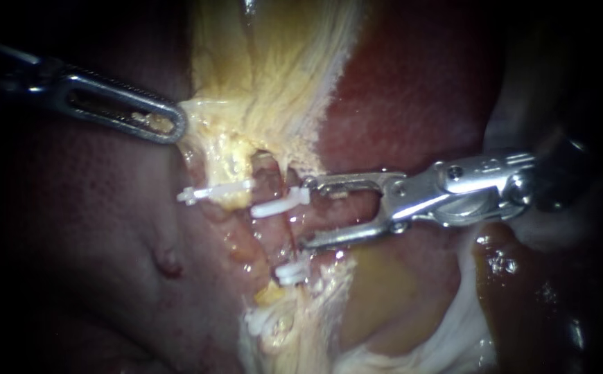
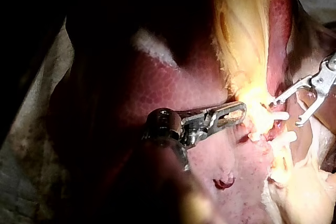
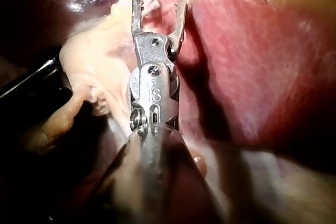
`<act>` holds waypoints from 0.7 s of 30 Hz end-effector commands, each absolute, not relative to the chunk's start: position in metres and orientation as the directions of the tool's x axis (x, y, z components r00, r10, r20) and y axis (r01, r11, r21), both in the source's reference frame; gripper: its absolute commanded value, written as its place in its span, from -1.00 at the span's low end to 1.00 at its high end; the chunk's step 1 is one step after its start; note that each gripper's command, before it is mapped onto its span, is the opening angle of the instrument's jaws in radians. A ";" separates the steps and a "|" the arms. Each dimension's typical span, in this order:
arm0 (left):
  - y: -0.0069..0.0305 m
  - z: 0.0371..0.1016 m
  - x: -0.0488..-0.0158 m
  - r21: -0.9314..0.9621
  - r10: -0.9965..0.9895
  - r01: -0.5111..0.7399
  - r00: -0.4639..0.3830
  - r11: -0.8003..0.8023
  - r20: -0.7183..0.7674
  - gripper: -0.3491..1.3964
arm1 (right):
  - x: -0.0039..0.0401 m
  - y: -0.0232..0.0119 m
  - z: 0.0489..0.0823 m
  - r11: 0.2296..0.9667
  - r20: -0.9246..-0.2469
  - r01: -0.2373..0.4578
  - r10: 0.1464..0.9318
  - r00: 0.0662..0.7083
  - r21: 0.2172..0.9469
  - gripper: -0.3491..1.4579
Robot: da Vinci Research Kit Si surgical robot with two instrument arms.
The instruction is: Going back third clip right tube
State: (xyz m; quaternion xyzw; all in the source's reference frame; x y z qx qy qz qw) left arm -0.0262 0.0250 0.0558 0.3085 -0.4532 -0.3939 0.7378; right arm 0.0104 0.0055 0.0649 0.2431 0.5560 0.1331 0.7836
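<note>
My right instrument (image 1: 307,212) comes in from the right with its jaws open and empty. Their tips stop just short of the thin reddish right tube (image 1: 290,232). That tube carries a white clip (image 1: 281,203) level with the upper jaw and another white clip (image 1: 291,272) below the lower jaw. The left tube (image 1: 226,166) bears one white clip (image 1: 215,190). My left instrument (image 1: 175,126) enters from the upper left, shut on the yellow gallbladder tissue (image 1: 274,62) at its edge. The right wrist view shows the open jaws (image 3: 159,1) ahead of the clips.
Red liver (image 1: 412,90) lies above and behind my right instrument, and paler liver (image 1: 93,228) to the left. Frayed yellow-white tissue (image 1: 294,325), with a further white piece (image 1: 256,320), hangs below the clips. The left wrist view shows my right instrument (image 2: 287,113) open beyond my left instrument (image 2: 239,113).
</note>
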 end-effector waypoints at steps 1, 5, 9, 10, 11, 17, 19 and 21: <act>0.0250 0.0558 -0.0261 0.812 -0.861 0.301 0.279 0.499 0.426 -1.00 | 0.0100 0.0056 0.0646 0.850 -0.811 0.064 0.472 0.346 0.522 -0.06; 0.0249 0.0558 -0.0261 0.812 -0.861 0.301 0.279 0.499 0.426 -1.00 | 0.0079 0.0061 0.0631 0.863 -0.822 0.061 0.453 0.345 0.501 -0.06; 0.0249 0.0558 -0.0261 0.812 -0.861 0.301 0.279 0.499 0.426 -1.00 | 0.0061 0.0066 0.0616 0.876 -0.831 0.050 0.435 0.346 0.479 -0.06; 0.0249 0.0558 -0.0261 0.812 -0.861 0.301 0.279 0.499 0.426 -1.00 | 0.0056 0.0067 0.0613 0.878 -0.832 0.048 0.433 0.347 0.477 -0.06; 0.0249 0.0558 -0.0261 0.812 -0.861 0.301 0.279 0.499 0.426 -1.00 | 0.0052 0.0068 0.0610 0.879 -0.834 0.051 0.429 0.346 0.473 -0.06; 0.0249 0.0558 -0.0262 0.812 -0.861 0.302 0.279 0.499 0.426 -1.00 | 0.0038 0.0071 0.0603 0.879 -0.836 0.059 0.426 0.345 0.472 -0.06; 0.0249 0.0558 -0.0263 0.812 -0.861 0.303 0.278 0.500 0.426 -1.00 | 0.0038 0.0070 0.0603 0.880 -0.836 0.059 0.426 0.345 0.472 -0.06; 0.0247 0.0561 -0.0266 0.810 -0.861 0.305 0.277 0.501 0.427 -1.00 | 0.0038 0.0069 0.0603 0.880 -0.837 0.060 0.425 0.345 0.471 -0.06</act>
